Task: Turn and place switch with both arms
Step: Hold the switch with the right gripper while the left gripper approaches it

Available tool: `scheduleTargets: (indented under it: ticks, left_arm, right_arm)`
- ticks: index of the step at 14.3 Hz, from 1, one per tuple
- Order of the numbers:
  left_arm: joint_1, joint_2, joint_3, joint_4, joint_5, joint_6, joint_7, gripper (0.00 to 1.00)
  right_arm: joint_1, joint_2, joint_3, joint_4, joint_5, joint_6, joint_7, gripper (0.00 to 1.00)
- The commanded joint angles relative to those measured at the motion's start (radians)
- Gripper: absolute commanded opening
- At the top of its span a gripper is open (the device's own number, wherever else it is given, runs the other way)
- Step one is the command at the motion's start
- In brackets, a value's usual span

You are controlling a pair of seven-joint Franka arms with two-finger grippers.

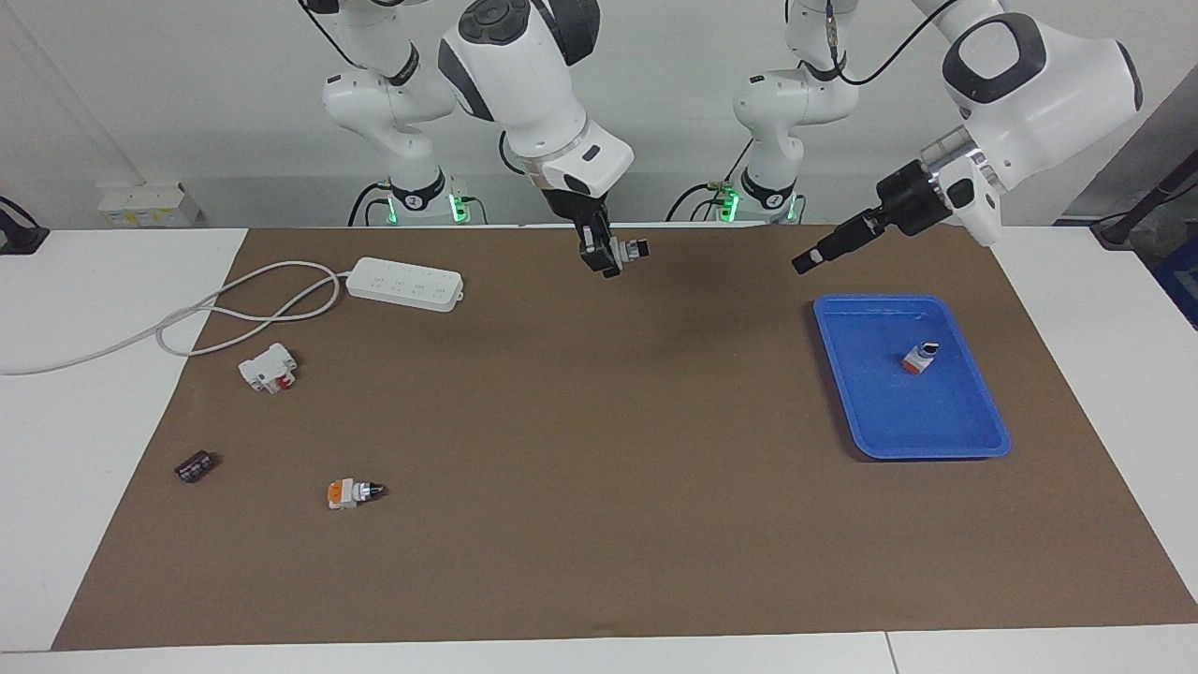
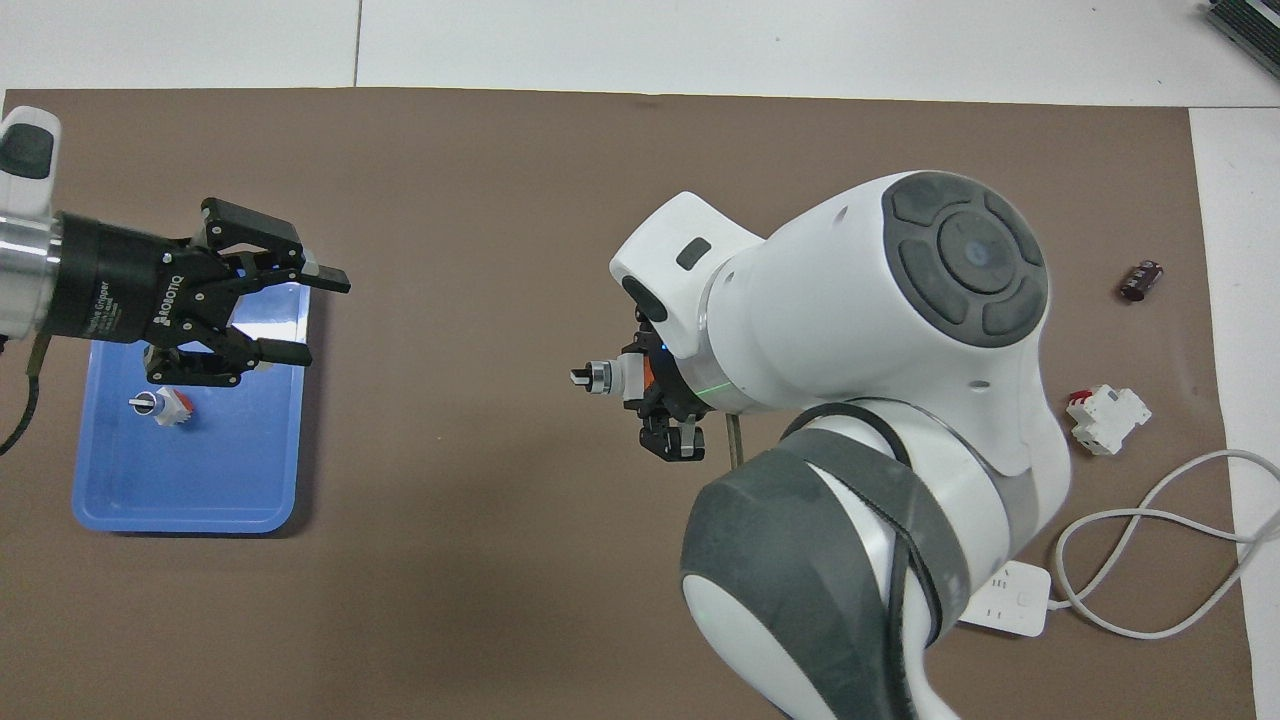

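Observation:
My right gripper [image 1: 606, 255] is shut on a switch [image 1: 629, 250] and holds it in the air over the middle of the brown mat, black knob pointing toward the left arm's end; it also shows in the overhead view [image 2: 612, 377], in the right gripper [image 2: 655, 385]. My left gripper [image 1: 807, 262] is open and empty in the air over the edge of the blue tray [image 1: 889, 412], as the overhead view [image 2: 315, 316] shows. A second switch [image 1: 920, 357] lies in the tray [image 2: 180, 480]. A third switch [image 1: 351, 492] lies on the mat, hidden under the right arm in the overhead view.
A white power strip [image 1: 404, 283] with its cable lies near the right arm's base. A white-and-red breaker block [image 1: 269, 367] and a dark chip [image 1: 194, 465] lie at the right arm's end of the mat.

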Motion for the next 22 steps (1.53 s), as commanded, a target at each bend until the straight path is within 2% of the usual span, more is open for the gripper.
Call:
scheduleTargets:
  ticks: [1,5,10,14,22]
  left_arm:
    - [-0.023,-0.048,0.013,-0.075,-0.068,0.025,-0.079,0.73]
    - [-0.105,-0.077,0.013,-0.144,-0.116,0.124,-0.157,0.69]
    - [-0.191,-0.082,0.013,-0.151,-0.155,0.162,-0.266,0.65]
    - [-0.273,-0.09,0.015,-0.184,-0.173,0.274,-0.33,0.63]
    - [-0.279,-0.09,0.013,-0.197,-0.179,0.34,-0.437,0.6]
  right_arm:
    - [-0.019,-0.009,0.004,-0.004,0.047,-0.009,-0.004,0.0]
    - [-0.03,-0.009,0.004,-0.002,0.072,-0.002,0.0,0.0]
    - [-0.032,-0.009,0.002,-0.005,0.083,0.014,0.03,0.0]
    - [-0.032,-0.009,0.002,-0.009,0.083,0.021,0.029,0.0]
    - [-0.032,-0.009,0.002,-0.01,0.083,0.024,0.027,0.0]
